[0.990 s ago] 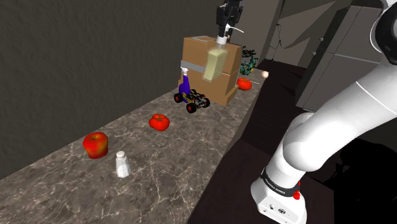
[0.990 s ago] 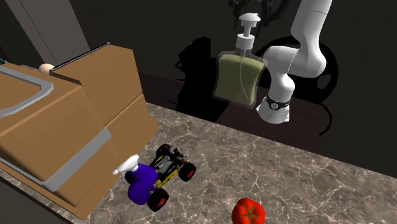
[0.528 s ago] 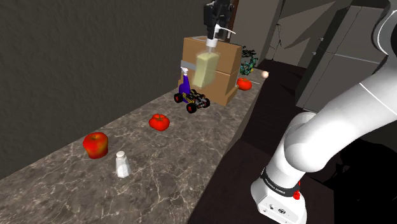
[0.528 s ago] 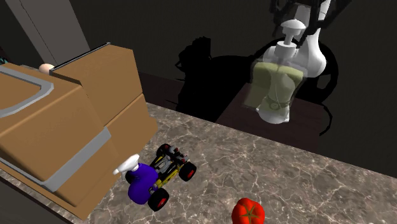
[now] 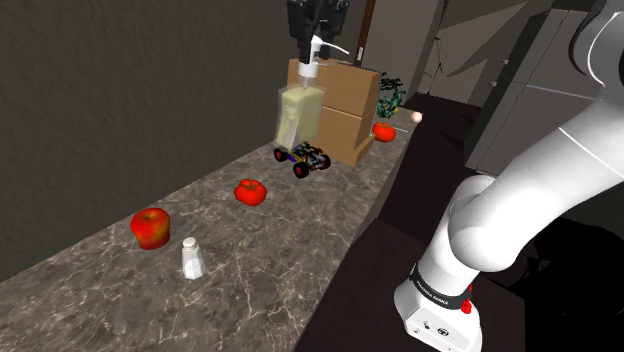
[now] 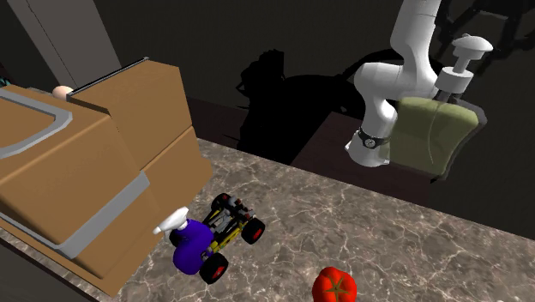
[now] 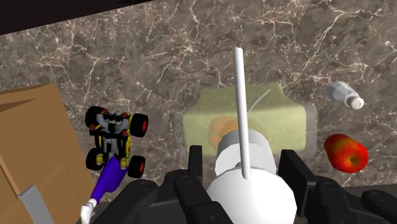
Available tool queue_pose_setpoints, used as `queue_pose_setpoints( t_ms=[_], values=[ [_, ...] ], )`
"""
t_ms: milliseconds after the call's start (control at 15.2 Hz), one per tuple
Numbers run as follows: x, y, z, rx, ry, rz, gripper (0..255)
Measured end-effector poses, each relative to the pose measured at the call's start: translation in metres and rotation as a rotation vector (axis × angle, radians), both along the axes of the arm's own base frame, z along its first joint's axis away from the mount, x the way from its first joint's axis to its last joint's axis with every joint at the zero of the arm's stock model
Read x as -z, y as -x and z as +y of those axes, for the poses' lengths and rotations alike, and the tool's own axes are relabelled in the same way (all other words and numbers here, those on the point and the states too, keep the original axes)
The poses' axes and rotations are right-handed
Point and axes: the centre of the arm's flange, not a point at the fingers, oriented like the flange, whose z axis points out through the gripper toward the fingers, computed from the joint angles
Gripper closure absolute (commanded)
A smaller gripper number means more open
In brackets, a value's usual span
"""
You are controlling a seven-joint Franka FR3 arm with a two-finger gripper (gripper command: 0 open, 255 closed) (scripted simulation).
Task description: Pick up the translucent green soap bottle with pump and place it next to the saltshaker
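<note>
The translucent green soap bottle (image 5: pixel 298 115) hangs tilted in the air above the marble counter (image 5: pixel 290 240), to the side of the toy car. My gripper (image 5: pixel 312 35) is shut on its white pump (image 5: pixel 310 55) from above. In the wrist view the black fingers (image 7: pixel 195 163) clasp the pump head (image 7: pixel 251 188), and the bottle body (image 7: pixel 267 118) hangs below my gripper (image 7: pixel 243 162). The white saltshaker (image 5: pixel 192 258) stands further along the counter toward the shoulder view's left, well apart from the bottle, and beside the red apple. The saltshaker (image 7: pixel 347 95) lies past the bottle. The bottle (image 6: pixel 433 133) floats high at the second exterior view's right.
A red apple (image 5: pixel 150 228) sits near the saltshaker and a tomato (image 5: pixel 250 191) lies between it and the toy car (image 5: pixel 303 158). A cardboard box (image 5: pixel 345 100), a purple spray bottle (image 6: pixel 189 242) and another tomato (image 5: pixel 383 131) crowd the far end. The counter's edge drops at the shoulder view's right.
My gripper has carried the bottle toward the shoulder view's left, away from the box and past the toy car. The bottle now tilts more. Nothing on the counter moved.
</note>
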Motion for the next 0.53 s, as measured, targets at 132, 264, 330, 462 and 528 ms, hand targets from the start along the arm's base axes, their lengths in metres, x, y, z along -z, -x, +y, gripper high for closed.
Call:
queue_pose_setpoints(
  t_ms=[132, 264, 330, 462, 528],
  values=[
    [0.001, -0.001, 0.029, 0.000, 0.000, 0.000, 255],
    [-0.001, 0.006, 0.056, 0.000, 0.000, 0.000, 255],
    [-0.002, 0.006, 0.066, 0.000, 0.001, 0.000, 255],
    [-0.002, 0.006, 0.095, -0.001, 0.001, 0.000, 255],
    [-0.001, 0.005, 0.107, -0.001, 0.001, 0.000, 255]
  ],
)
